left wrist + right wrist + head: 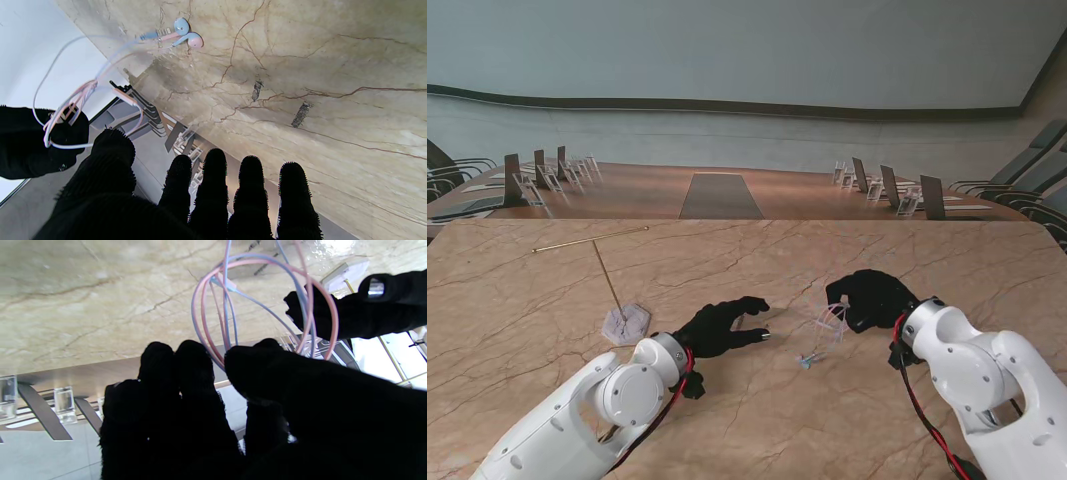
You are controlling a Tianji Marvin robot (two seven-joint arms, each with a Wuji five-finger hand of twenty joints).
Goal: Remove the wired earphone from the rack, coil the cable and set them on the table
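Beside the rack (624, 322) (bare), left hand (719, 327) spread empty, right hand (872, 298) pinching coiled earphone cable (830, 325)

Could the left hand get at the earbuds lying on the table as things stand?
Probably yes. The left hand is open and holds nothing, and the earbuds lie on bare table ahead of its fingers. The right hand holds the coiled cable off to one side.

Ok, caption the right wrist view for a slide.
Right hand pinching the coiled pink-and-blue cable above the table, left hand beyond it.
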